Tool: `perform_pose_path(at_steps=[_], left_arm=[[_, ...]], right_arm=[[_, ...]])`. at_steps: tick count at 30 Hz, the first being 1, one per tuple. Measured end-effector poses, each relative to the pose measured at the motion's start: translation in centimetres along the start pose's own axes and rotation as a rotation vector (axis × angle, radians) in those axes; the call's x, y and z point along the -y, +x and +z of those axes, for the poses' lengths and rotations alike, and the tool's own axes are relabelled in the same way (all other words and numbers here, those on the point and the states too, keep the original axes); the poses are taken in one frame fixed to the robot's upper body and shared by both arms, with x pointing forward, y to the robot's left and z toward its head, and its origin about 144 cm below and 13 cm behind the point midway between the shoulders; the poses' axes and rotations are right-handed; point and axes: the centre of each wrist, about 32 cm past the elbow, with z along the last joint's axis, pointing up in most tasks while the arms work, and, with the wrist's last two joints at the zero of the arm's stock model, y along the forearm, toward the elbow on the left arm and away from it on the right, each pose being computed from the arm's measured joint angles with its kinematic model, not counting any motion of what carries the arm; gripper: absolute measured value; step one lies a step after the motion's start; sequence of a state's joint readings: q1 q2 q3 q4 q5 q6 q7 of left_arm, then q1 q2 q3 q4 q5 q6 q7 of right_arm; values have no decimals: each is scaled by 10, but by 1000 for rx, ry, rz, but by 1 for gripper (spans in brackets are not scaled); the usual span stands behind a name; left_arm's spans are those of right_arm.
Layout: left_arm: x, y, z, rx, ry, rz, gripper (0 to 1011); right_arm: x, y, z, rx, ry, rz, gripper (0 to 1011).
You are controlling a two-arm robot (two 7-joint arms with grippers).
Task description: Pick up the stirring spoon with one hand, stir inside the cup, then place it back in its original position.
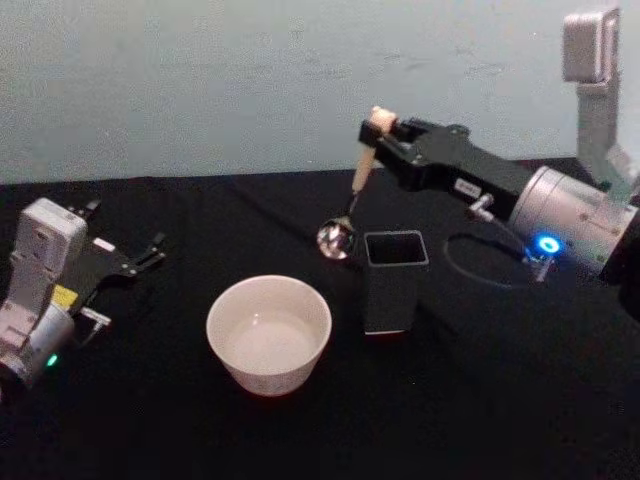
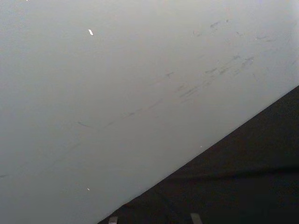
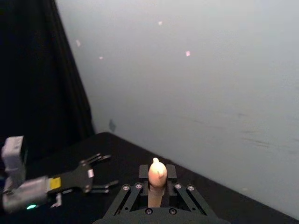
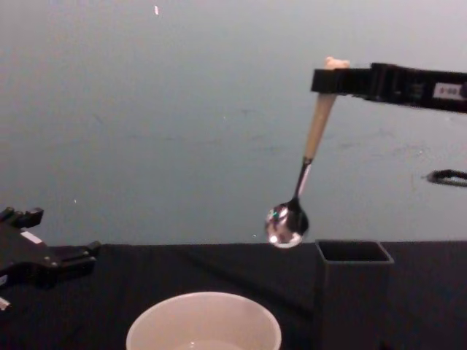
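My right gripper (image 1: 383, 133) is shut on the top of the stirring spoon's cream handle (image 1: 366, 160), holding the spoon in the air. Its shiny bowl (image 4: 286, 224) hangs tilted, above and just left of the dark grey square holder (image 1: 394, 280). In the right wrist view the bear head (image 3: 157, 173) sticks up between the shut fingers (image 3: 144, 172). The cream-white cup (image 1: 269, 333) stands on the black table left of the holder, in front of and below the spoon bowl. My left gripper (image 1: 150, 254) rests open at the far left of the table, also seen from the right wrist (image 3: 105, 171).
A black cloth covers the table (image 1: 480, 400), with a pale wall (image 1: 250, 80) behind it. A grey camera post (image 1: 598, 80) is fixed to my right arm. A black cable (image 1: 480, 262) hangs in a loop from my right arm.
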State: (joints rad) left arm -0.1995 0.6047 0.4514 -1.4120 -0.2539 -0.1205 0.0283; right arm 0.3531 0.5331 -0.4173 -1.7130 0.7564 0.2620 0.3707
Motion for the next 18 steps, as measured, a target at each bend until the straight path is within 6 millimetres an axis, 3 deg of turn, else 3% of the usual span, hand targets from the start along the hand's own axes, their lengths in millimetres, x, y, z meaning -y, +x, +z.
perform_pose_path(at_steps=[18], left_arm=[[0, 0, 0, 0, 0, 0, 1001]], right_arm=[[-16, -20, -37, 94, -86, 147, 213]])
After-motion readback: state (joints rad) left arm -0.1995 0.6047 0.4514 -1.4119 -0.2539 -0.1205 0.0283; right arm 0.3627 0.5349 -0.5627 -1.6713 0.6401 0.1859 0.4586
